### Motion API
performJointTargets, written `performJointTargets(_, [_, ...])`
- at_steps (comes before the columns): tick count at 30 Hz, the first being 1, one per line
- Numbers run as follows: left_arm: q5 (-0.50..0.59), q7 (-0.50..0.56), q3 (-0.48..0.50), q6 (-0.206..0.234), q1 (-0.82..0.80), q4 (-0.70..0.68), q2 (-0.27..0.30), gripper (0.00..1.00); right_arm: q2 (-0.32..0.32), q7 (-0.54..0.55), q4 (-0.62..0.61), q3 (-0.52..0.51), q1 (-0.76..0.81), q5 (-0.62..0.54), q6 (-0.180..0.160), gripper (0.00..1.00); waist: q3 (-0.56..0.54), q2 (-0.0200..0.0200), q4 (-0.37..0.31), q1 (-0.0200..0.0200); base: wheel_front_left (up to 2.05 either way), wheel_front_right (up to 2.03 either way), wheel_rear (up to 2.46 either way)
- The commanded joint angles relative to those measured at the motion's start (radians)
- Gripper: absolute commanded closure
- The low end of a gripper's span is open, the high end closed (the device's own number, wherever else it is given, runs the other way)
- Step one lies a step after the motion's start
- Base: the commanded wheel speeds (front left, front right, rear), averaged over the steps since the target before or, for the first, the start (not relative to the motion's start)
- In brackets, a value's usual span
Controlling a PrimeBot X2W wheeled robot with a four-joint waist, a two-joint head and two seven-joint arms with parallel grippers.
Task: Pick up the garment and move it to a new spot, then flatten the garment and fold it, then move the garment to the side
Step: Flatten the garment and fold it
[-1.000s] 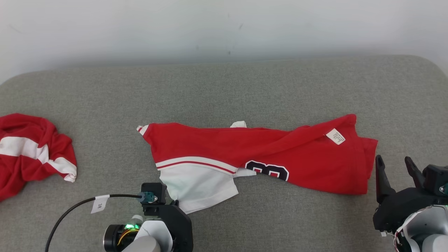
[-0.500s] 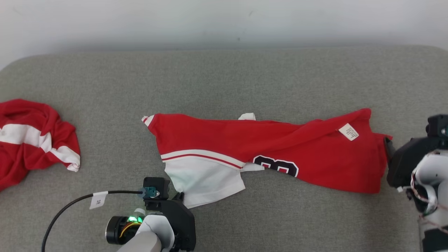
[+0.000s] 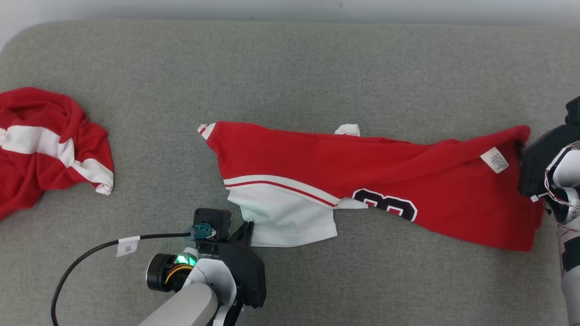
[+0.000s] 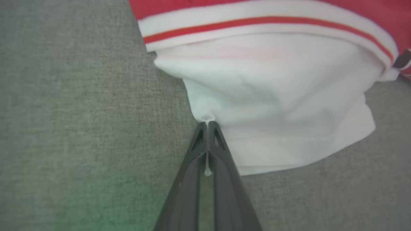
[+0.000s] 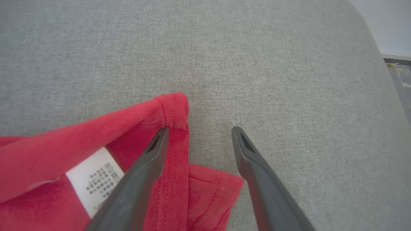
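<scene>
Cloth at the surface's (image 3: 290, 68) left edge, a crumpled shirt (image 3: 50, 145), I ignore. My left gripper (image 4: 208, 123) is clamped on the garment's (image 3: 362, 176) white sleeve, anchoring it. At the right edge my right gripper (image 5: 199, 129), fingers apart, straddles the red hem, presumably for stretching.

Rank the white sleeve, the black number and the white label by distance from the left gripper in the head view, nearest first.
1. White sleeve: pinched in the shut left gripper, at the near left corner of the shirt.
2. Black number: mid-shirt, off to the right.
3. White label: at the shirt's far right end.
</scene>
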Motion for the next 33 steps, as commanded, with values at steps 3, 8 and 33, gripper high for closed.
performJointTargets(3, [0.005, 0.011, 0.003, 0.025, 0.008, 0.023, 0.029, 1.0, -0.018, -0.013, 0.039, 0.012, -0.032, -0.027, 0.001, 0.0, 0.039, 0.0, 0.027, -0.0001, 0.0, 0.0, 0.0])
performJointTargets(8, [0.002, 0.006, 0.006, 0.034, 0.018, 0.011, 0.038, 1.0, -0.021, -0.024, 0.075, 0.039, -0.05, -0.009, 0.001, 0.0, 0.047, 0.0, 0.027, -0.0001, 0.0, 0.0, 0.0])
performJointTargets(33, [-0.027, -0.051, 0.055, 0.055, 0.044, -0.035, 0.065, 1.0, -0.055, 0.003, -0.009, 0.169, -0.045, 0.038, 0.001, 1.0, 0.044, 0.0, 0.017, -0.0001, 0.0, 0.0, 0.0])
